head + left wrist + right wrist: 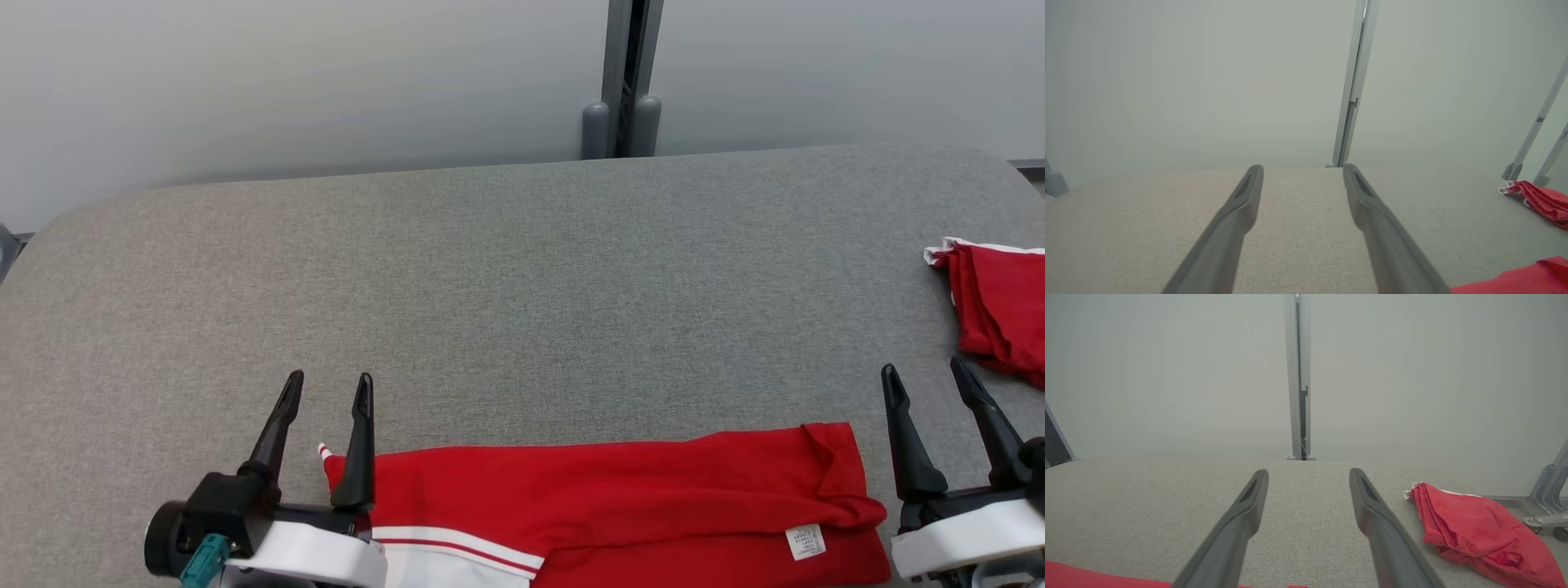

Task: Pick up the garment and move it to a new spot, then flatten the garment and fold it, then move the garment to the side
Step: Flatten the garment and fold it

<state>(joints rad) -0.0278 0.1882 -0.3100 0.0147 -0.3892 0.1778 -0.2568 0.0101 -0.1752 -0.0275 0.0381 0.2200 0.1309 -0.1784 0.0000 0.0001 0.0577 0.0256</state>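
**Both grippers hanging open at the ends of the folded garment**

I am holding both arms low at the near edge of the grey table point(522, 286), with the fingers pointing away from me toward the far wall. My left gripper point(331, 377) is keeping its two dark fingers spread wide, gripping nothing. In the left wrist view, bare tabletop is showing in the gap between them. My right gripper point(922, 366) is posed the same way, with its fingers parted and empty and plain grey cloth lying between them.

The red garment point(620, 498) is lying flat as a long folded band along the near edge of the table, running between my two grippers. Its left corner is sitting below the inner finger of my left gripper, which is crossing it in the head view. The two are not touching. Its right end, carrying a small white label point(805, 541), is lying just beside my right gripper and apart from it. White stripes point(457, 549) are showing on its lower left part.

A second red heap point(1000, 310) is lying at the table's right edge, beyond my right gripper and well apart from the folded band.
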